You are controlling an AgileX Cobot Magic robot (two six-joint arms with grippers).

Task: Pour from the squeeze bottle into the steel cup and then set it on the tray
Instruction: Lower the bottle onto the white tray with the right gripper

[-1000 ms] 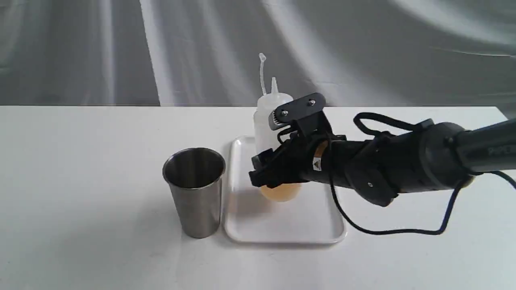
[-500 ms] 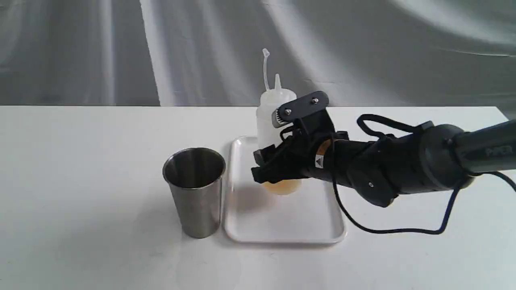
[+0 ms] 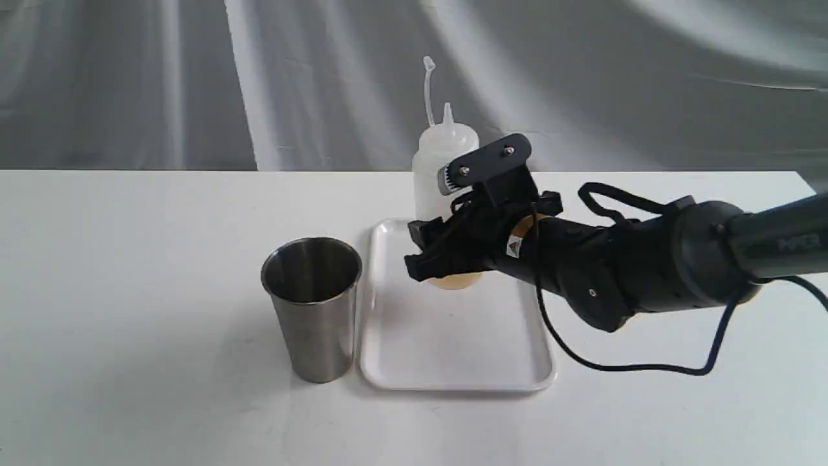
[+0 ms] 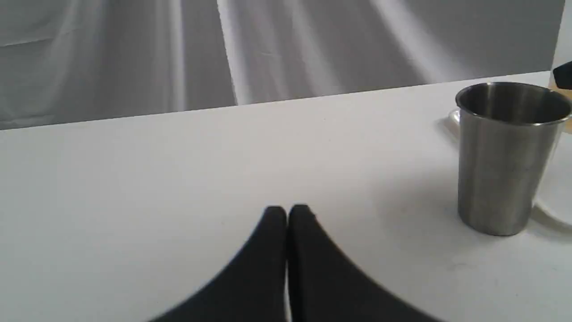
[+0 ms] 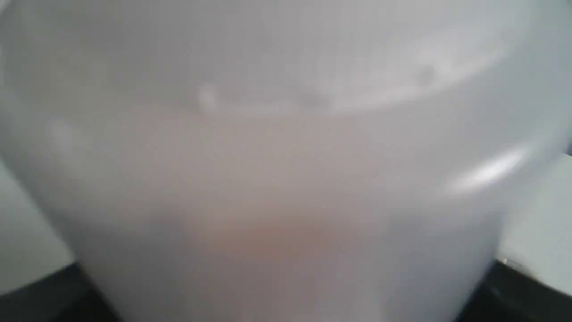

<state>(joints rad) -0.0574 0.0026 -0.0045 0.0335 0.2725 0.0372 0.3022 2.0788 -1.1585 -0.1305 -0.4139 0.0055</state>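
Note:
The squeeze bottle (image 3: 442,168), whitish with amber liquid at its base, hangs upright above the white tray (image 3: 453,349), its cap strap sticking up. My right gripper (image 3: 446,255) is shut on the bottle's lower body. The bottle (image 5: 286,161) fills the right wrist view as a blur. The steel cup (image 3: 314,307) stands upright on the table just left of the tray, its inside dark. In the left wrist view the same cup (image 4: 505,156) stands off to one side of my left gripper (image 4: 287,212), whose fingertips are pressed together with nothing between them. The left arm does not show in the exterior view.
A white table (image 3: 129,291) carries everything, with a grey draped cloth (image 3: 194,84) behind it. A black cable (image 3: 647,369) loops down from the right arm to the table beside the tray.
My right gripper has lifted the bottle straight up off the tray; its base now hangs clearly above the tray floor. Cup and tray have not moved.

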